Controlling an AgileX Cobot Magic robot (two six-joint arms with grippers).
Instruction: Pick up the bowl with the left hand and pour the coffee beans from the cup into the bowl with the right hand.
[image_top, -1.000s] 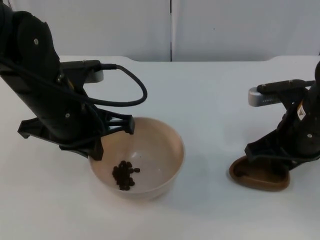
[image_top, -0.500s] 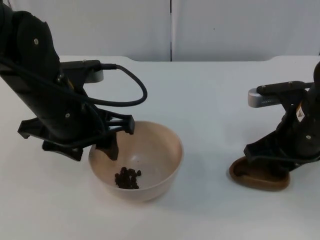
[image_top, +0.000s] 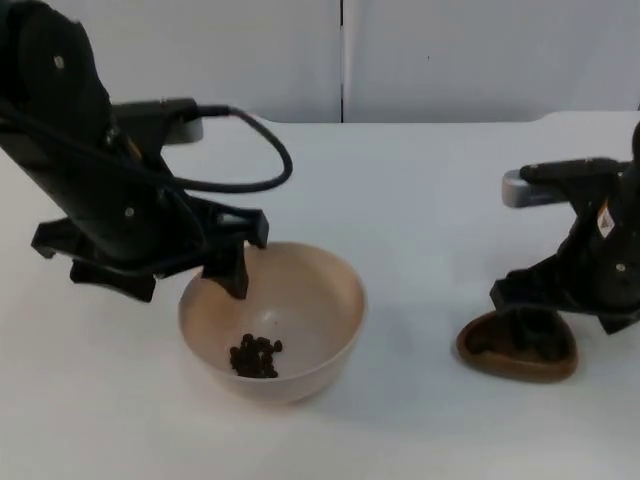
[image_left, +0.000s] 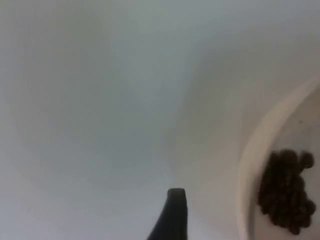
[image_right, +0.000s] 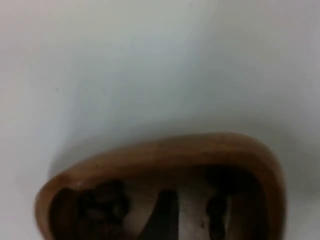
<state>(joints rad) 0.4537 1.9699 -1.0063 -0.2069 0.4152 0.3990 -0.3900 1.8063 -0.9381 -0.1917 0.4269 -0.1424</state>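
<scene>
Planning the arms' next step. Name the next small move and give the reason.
Probably lift the left gripper clear of the bowl. The coffee beans already lie in it, it sits on the table, and the right gripper is over the brown cup set down there.

Brown cup on white table, dark beans inside

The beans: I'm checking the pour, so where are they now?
In the top view, beans lie in the bowl at table left, under the left gripper; the cup stands far right.
</scene>
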